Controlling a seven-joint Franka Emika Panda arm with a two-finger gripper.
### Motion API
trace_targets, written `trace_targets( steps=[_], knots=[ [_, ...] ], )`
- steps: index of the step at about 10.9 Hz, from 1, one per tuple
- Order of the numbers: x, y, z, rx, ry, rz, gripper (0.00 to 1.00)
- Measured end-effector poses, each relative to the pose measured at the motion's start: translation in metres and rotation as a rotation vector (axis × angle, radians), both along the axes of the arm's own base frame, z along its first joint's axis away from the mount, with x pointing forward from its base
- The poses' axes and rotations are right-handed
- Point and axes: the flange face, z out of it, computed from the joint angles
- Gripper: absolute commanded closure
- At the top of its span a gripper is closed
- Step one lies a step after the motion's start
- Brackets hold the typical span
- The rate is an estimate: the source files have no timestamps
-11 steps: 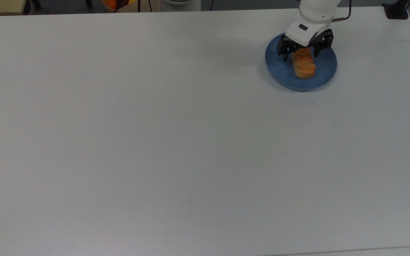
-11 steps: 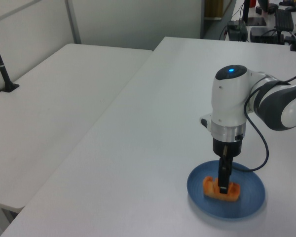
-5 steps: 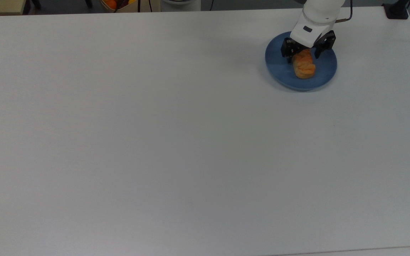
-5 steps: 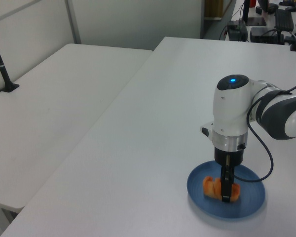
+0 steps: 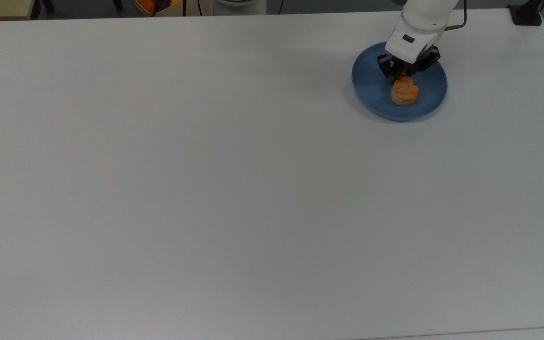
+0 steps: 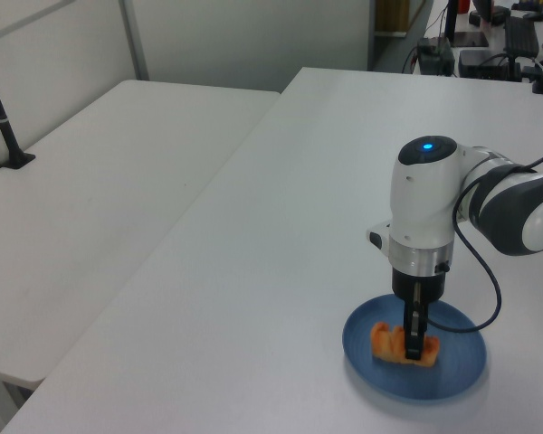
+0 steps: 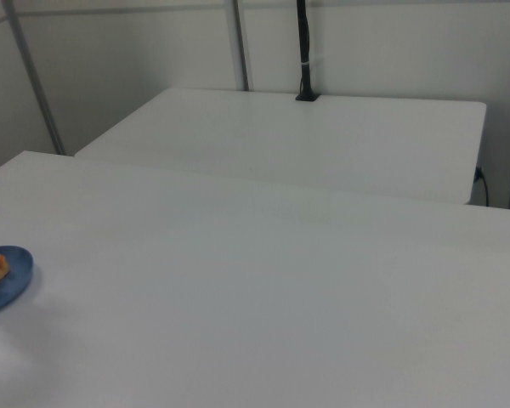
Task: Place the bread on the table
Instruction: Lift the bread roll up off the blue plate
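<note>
Lying on a round blue plate [image 5: 376,97] in the upper right of the top view, the bread [image 5: 404,91] is a small golden-orange roll with a lumpy crust; in the left view it [image 6: 387,340] sits low and right of centre, again on the plate [image 6: 452,375]. The jaws [image 5: 405,75] have closed in on the end of the bread nearer the top view's upper edge, and in the left view the jaws [image 6: 414,345] come straight down onto the roll with a dark finger pressed against its side. The bread rests on the plate, not lifted. Above the jaws rises the white arm [image 6: 423,212] with a blue light on top. The plate stands on the wide white-grey counter [image 5: 206,189], near its upper right corner in the top view. In the right view the plate [image 7: 13,285] sits at the left edge.
</note>
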Motion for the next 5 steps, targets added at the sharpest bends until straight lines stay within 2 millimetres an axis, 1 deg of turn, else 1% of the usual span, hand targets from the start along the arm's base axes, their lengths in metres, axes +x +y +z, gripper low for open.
trace_targets(
  steps=[3, 4, 5],
  knots=[
    [0.006, -0.008, 0.006, -0.01, -0.002, -0.01, 0.75],
    [0.009, -0.014, 0.015, -0.021, -0.002, -0.015, 0.75],
    [0.013, -0.02, 0.03, -0.024, -0.011, -0.017, 0.75]
  ],
)
